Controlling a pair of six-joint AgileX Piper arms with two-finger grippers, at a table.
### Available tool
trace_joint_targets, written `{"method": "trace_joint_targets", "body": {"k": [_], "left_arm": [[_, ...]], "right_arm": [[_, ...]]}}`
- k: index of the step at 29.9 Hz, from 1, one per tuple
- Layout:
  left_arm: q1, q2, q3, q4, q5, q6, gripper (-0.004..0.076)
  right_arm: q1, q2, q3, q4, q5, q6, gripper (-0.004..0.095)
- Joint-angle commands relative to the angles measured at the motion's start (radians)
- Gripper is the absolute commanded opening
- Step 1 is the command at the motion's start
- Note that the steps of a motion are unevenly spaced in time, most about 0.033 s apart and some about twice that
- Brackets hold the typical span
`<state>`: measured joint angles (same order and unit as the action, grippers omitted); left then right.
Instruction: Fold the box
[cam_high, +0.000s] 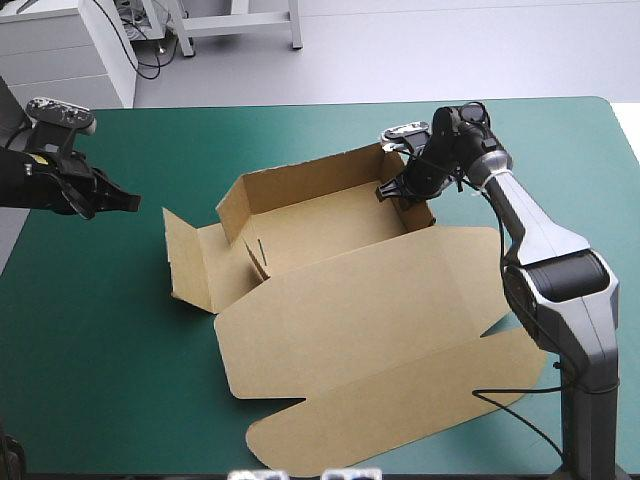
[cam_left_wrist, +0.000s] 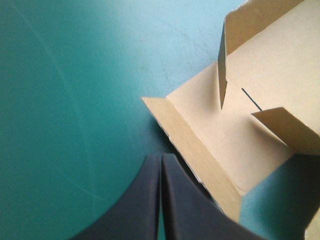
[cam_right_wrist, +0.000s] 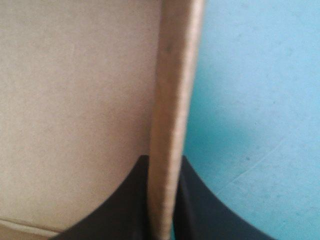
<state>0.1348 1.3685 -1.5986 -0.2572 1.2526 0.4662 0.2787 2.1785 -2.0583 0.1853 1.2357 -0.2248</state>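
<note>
You find the box (cam_high: 340, 300) in the middle of the high view, lying on the teal-green cover (cam_high: 100, 350) as a half-shaped brown sheet. Its back wall (cam_high: 300, 185) stands upright toward the upper centre of the frame, and a short right wall (cam_high: 418, 215) stands at the upper right of the tray part. The left flap (cam_high: 190, 260) lies spread out at centre left, and a small tab (cam_high: 258, 258) stands tilted just inside it. The lid (cam_high: 380, 340) lies flat and wide, running toward the lower right of the frame.

Your right gripper (cam_high: 392, 190) sits at the middle of the box's short right wall. In the right wrist view the black fingers are closing on the board: the edge of the box (cam_right_wrist: 165, 100) runs straight between them at the right gripper (cam_right_wrist: 162, 162), with brown board to one side and the cover (cam_right_wrist: 250, 100) to the other.

Your left gripper (cam_high: 125, 202) is at the left edge of the high view, apart from the box and pointing toward the left flap. In the left wrist view the left gripper (cam_left_wrist: 161, 156) is clenched to one pointed arch with nothing between its fingers, and the left flap of the box (cam_left_wrist: 235, 145) lies just ahead of and beside the tips, over the cover (cam_left_wrist: 65, 100).
</note>
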Motion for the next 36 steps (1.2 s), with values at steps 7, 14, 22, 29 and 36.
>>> {"method": "trace_joint_targets", "body": {"k": [7,14,22,29,36], "left_arm": [[0.000,-0.027,-0.024,-0.029,0.016,-0.009,-0.0008],[0.000,-0.027,-0.024,-0.015,-0.004,-0.008,-0.0008],[0.000,-0.027,-0.024,0.214,-0.066,-0.146,-0.0008],[0.000,-0.027,-0.017,0.382,-0.125,-0.295,-0.0008],[0.000,-0.027,0.125,0.264,-0.341,-0.262,-0.0008]], "right_arm": [[-0.008,-0.123,-0.025,0.032,0.012,0.002,-0.0019],[-0.077,-0.264,-0.022,0.063,0.012,-0.014,-0.0019],[-0.192,-0.467,-0.020,0.090,0.012,-0.046,-0.0019],[-0.261,-0.569,-0.020,0.143,0.012,-0.062,-0.0019],[-0.267,-0.590,-0.020,0.190,0.012,-0.064,-0.0019]]}}
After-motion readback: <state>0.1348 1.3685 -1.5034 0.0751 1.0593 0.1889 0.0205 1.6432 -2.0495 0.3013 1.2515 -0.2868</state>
